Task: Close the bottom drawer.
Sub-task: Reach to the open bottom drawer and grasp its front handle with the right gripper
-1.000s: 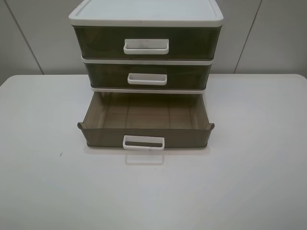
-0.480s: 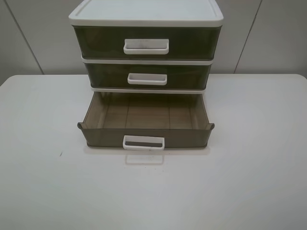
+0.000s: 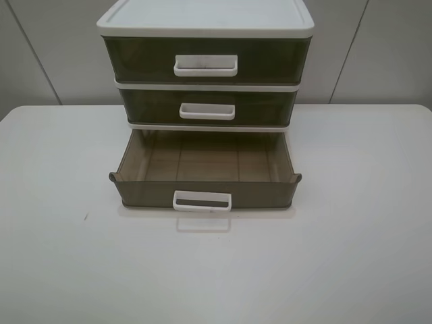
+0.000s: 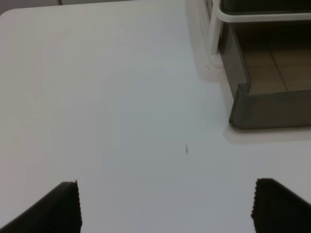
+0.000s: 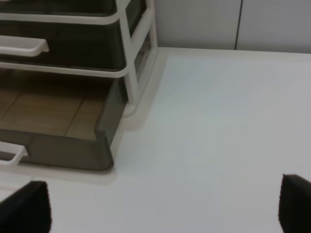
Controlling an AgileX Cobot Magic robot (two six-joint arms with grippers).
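Both jaws wide, clear of bottom drawer [image 3: 142, 193]

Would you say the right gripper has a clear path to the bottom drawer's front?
Probably yes: the right gripper is open, and only bare table shows between it and the bottom drawer in the right wrist view.

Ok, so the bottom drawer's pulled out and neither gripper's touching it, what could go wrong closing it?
A push at one corner of the bottom drawer, not near its handle, could skew it and jam it in the white frame. The unit stands free on the table, so a push might slide it all backwards. The left gripper and right gripper are open; a finger could snag the handle.
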